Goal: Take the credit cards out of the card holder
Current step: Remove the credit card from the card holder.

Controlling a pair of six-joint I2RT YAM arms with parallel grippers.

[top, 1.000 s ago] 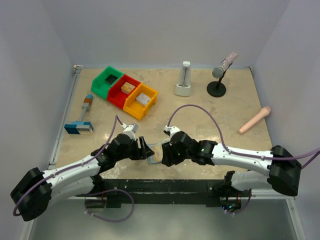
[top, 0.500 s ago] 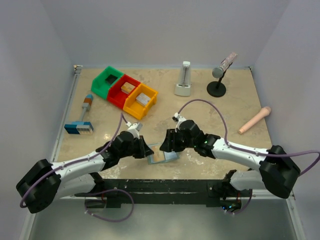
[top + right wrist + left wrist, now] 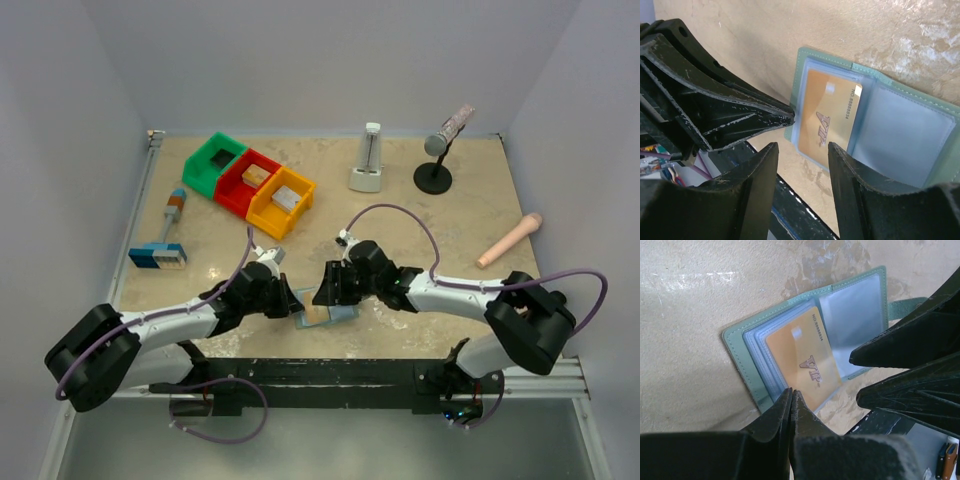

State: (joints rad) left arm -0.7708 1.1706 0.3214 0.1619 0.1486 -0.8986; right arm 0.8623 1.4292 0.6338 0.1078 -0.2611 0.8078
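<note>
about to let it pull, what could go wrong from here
The left gripper is shut at the edge of the card holder; it may have pinched a sleeve rather than the orange-gold card and drag the holder along. The right gripper is open and not visibly pinning the holder, so it could slide.

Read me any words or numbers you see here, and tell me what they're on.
"VIP": on the orange card in the card holder.
"NO" followed by a row of digits: along that card's edge; the digits are too small to read surely.
Nothing else here is readable.
</note>
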